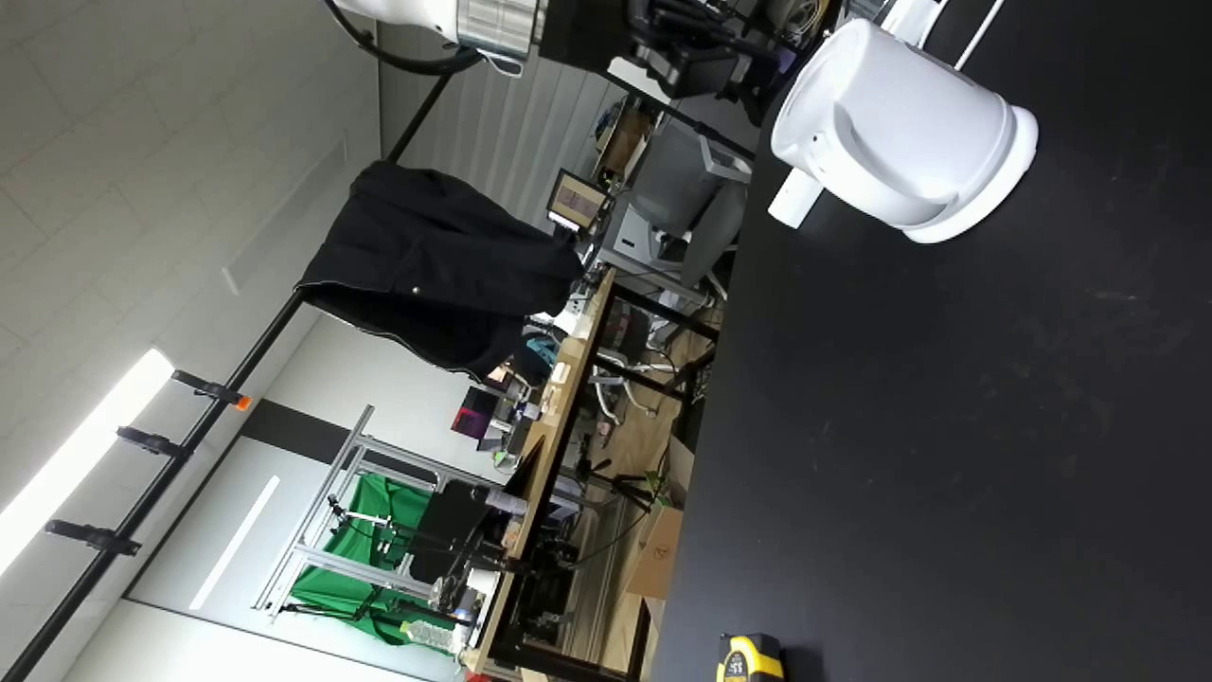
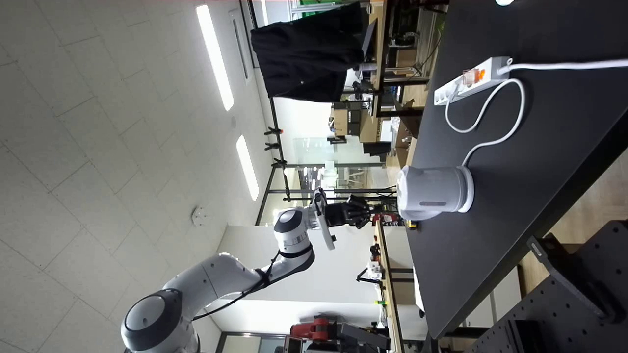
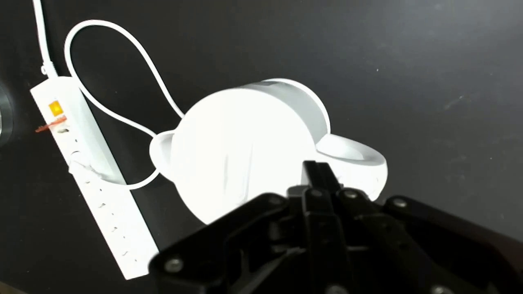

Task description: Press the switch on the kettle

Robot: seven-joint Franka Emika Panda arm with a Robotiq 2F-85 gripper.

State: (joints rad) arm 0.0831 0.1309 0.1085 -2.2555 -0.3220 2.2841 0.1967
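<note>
The white kettle [image 1: 914,133] stands on its base on a black table, and it also shows in an exterior view [image 2: 439,189]. Both exterior pictures lie on their side. In the wrist view the kettle's bright lid [image 3: 237,151] is seen from above, with the handle [image 3: 355,153] to the right and the spout to the left. My gripper [image 3: 320,163] is shut and empty. Its tips overlap the place where lid and handle meet. In an exterior view the gripper [image 2: 379,208] is above the kettle's lid, with a small gap. The switch is not clearly seen; glare and fingers cover that area.
A white power strip [image 3: 94,179] with a lit orange switch lies beside the spout, its cord looping to the kettle; it also shows in an exterior view [image 2: 471,81]. A yellow and black tape measure [image 1: 750,658] lies on the black table [image 1: 947,426].
</note>
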